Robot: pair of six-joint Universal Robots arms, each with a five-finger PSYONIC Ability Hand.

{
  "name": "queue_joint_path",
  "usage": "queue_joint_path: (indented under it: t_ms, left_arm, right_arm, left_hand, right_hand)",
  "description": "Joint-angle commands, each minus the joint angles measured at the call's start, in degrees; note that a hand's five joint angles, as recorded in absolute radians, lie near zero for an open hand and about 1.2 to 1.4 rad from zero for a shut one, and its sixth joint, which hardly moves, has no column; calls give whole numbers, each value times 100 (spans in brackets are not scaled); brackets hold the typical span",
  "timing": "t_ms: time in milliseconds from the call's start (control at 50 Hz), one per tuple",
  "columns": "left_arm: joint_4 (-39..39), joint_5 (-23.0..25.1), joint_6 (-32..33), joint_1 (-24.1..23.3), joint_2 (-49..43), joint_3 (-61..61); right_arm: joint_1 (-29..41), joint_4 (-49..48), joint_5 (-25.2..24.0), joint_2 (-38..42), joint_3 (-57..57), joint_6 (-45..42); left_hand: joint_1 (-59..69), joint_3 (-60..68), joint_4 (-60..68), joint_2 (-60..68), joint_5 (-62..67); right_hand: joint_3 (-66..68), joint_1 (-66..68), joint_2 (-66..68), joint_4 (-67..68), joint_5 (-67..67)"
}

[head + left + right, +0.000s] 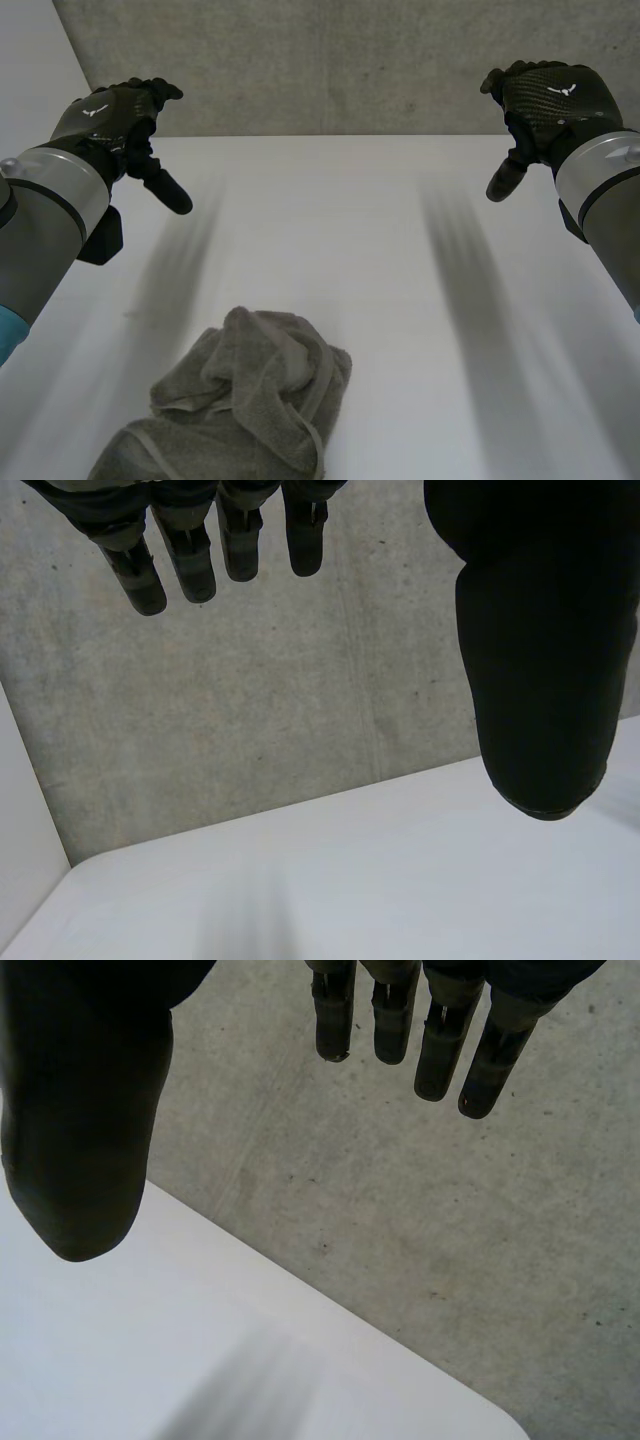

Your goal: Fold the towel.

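Head view: the crumpled grey-brown terry towel (240, 405) lies bunched on the white table (340, 240), close to the robot, well short of both hands and toward the left arm's side. The left hand (118, 118) and right hand (548, 98) hover above the table's far edge, both empty. Wrist views: the left fingers (190, 555) and right fingers (440, 1040) are straight with thumbs spread wide, facing the grey concrete wall (330, 60).

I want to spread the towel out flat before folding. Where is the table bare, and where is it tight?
The table is bare from the crumpled towel out to the concrete wall, and all down the side below the right hand. The left hand hangs open above the far left corner. Only the near edge, left of centre, is crowded, by the towel.
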Motion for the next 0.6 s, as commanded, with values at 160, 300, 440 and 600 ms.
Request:
queue_joint_path:
  t_ms: [160,300,440,600]
  left_arm:
    - [-317,26,358,-61,27,-14]
    - [-422,35,815,-61,97,-163]
    - [-414,378,807,97,97,-330]
    - [-352,773,807,361,115,-901]
  right_arm:
    - [-35,398,-1100,220,-121,-157]
    - [-79,1332,-2360,634,-280,-598]
    - [104,1604,-3869,1116,70,-835]
    - [851,973,-4874,1696,563,-852]
  left_hand:
    - [14,72,70,79,-122]
    - [14,72,70,79,-122]
    - [14,72,70,79,-122]
    - [31,89,87,96,-105]
  right_hand:
    - [-377,-264,-425,-456,-307]
    - [-377,-264,-425,-456,-307]
    - [-377,-264,-425,-456,-307]
    - [-377,-264,-425,-456,-307]
